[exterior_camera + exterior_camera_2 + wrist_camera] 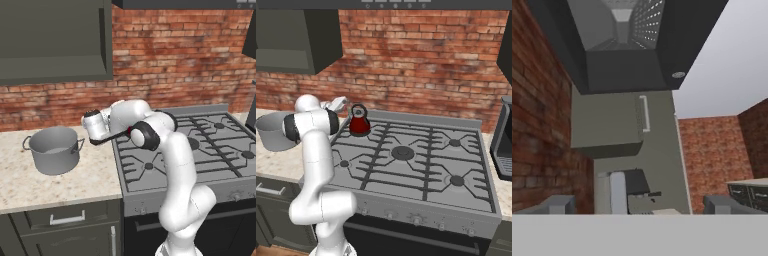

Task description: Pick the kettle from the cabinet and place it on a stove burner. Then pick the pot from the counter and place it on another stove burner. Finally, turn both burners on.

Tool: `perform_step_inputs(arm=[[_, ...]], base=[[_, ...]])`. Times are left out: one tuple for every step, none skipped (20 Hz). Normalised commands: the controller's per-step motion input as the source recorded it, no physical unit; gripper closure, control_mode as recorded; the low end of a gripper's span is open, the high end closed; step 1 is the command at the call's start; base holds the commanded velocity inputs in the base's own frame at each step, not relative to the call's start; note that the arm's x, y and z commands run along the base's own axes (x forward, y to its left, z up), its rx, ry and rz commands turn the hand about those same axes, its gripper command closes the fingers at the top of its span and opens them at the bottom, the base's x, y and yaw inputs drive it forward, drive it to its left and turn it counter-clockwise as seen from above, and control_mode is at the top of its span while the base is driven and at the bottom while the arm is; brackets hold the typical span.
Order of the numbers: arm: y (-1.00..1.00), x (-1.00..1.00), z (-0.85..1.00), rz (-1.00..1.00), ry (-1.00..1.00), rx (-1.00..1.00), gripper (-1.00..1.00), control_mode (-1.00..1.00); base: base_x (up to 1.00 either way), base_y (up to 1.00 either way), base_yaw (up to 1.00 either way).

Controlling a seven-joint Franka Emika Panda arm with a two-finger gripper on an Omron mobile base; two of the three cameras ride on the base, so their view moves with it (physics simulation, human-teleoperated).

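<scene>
The red kettle [359, 121] stands upright on the far left burner of the stove [421, 165], its black loop handle on top, close to the brick wall [421, 60]. In the left base view the arm hides it.

The grey pot [54, 149] sits upright and lidless on the tabletop [60, 180], left of the stove and well apart from the kettle. In the right base view it shows partly behind the arm's elbow, at the left edge. Nothing can be seen inside it.

The arm is folded over the seam between tabletop and stove. The hand [338, 103] hangs above the stove's far left corner, just left of the kettle and clear of it, between kettle and pot. In the hand view its two grey fingertips [556, 205] stand far apart at the bottom corners, with nothing between them: the hand is wide open and holds nothing. That view looks along the brick wall towards a cabinet [612, 125] with a light bar handle.

The wall cabinet [55, 40] hangs above the pot, its door shut in the left base view. Low drawers [67, 217] with short handles lie under the tabletop. The other burners [402, 152] are bare under their black grates. A dark appliance [503, 145] stands at the right of the stove.
</scene>
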Motion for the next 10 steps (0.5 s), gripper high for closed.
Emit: perform_step_inputs(arm=[[0.05, -0.33, 0.00, 0.00, -0.12, 0.00, -1.00, -1.00], [0.05, -0.38, 0.00, 0.00, -0.12, 0.00, -1.00, -1.00], [0.07, -0.38, 0.00, 0.00, -0.12, 0.00, -1.00, -1.00], [0.08, -0.41, 0.00, 0.00, -0.14, 0.00, -1.00, -1.00], [0.09, -0.43, 0.00, 0.00, -0.14, 0.00, -1.00, -1.00], [0.09, -0.44, 0.00, 0.00, -0.15, 0.00, -1.00, -1.00], [0.08, -0.47, 0.01, 0.00, -0.15, 0.00, -1.00, -1.00], [0.06, -0.50, 0.01, 0.00, -0.15, 0.00, -1.00, -1.00], [0.05, -0.52, 0.01, 0.00, -0.15, 0.00, -1.00, -1.00], [0.06, -0.52, 0.02, 0.00, -0.15, 0.00, -1.00, -1.00]], base=[[0.00, 0.00, 0.00], [0.00, 0.00, 0.00], [0.00, 0.00, 0.00], [0.00, 0.00, 0.00], [0.00, 0.00, 0.00], [0.00, 0.00, 0.00], [0.00, 0.00, 0.00], [0.00, 0.00, 0.00], [0.00, 0.00, 0.00], [0.00, 0.00, 0.00]])
